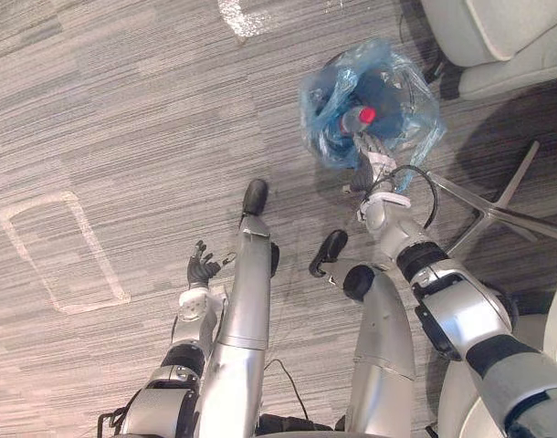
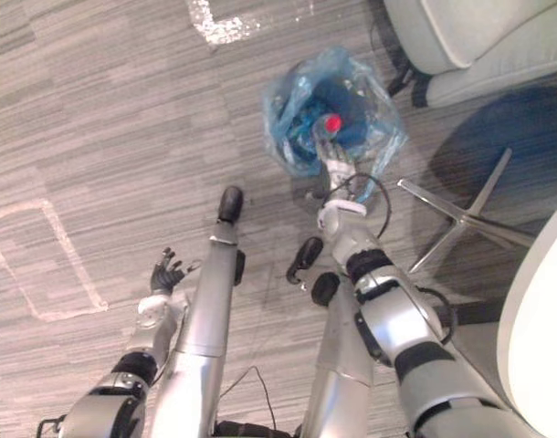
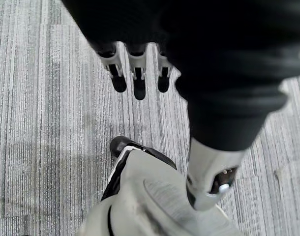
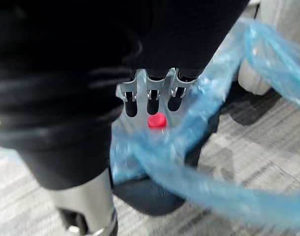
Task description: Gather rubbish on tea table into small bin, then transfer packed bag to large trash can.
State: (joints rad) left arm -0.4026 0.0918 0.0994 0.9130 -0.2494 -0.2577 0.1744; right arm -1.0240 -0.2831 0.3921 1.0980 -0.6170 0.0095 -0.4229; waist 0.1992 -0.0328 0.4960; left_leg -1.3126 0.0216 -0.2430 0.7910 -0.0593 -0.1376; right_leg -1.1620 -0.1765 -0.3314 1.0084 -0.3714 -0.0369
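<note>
Blue bag (image 1: 370, 96) sits in the small dark bin (image 4: 145, 194) on the carpet (image 1: 123, 137), with a red cap (image 1: 366, 115) poking up inside. The right hand (image 1: 377, 162) is at the bag's near rim, fingers straight, not clamped on anything. Left hand (image 1: 202, 268) hangs low, fingers loosely spread. A chair base (image 1: 498, 205) crowds the right side; there's loads of open floor to the left.

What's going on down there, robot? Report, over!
Left robot hand open, idle at the side. Right robot hand at the blue bag, red cap just past it. Chair base close on the right.
</note>
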